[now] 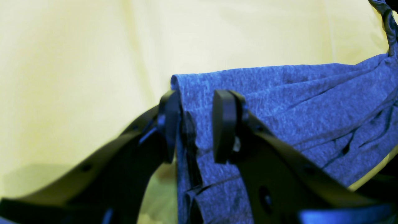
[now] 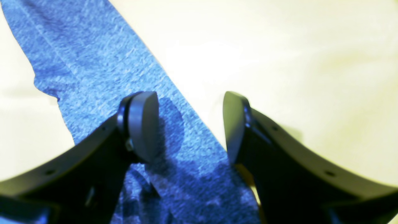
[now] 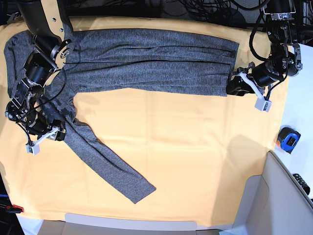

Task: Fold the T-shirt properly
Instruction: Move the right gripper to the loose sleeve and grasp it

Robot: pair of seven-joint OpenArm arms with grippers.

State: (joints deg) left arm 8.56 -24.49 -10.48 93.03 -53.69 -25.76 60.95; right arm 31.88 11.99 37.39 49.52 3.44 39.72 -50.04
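Right, the T-shirt lies spread on the yellow cloth, its body folded into a long band across the top of the base view, running from upper left to upper right. One long sleeve trails down from the left side toward the lower middle of the frame, flat on the cloth.

Over at the upper right of the base view, the left gripper sits at the shirt's hem corner. From its wrist view, the left gripper has nothing between its two pads; the left pad hovers above the fabric edge, while the right pad sits in front of the cloth, not pressing in. So, the shirt is not pinched.

At the left edge of the base view, the right gripper hangs low by the sleeve's upper part. Its wrist view shows the right gripper with jaws clearly apart, nothing between them; one finger is over the sleeve, the other over bare cloth.

On the white surface at right lies a blue and black tape measure. No writing on it can be read, and I see no brand or label on the shirt either.
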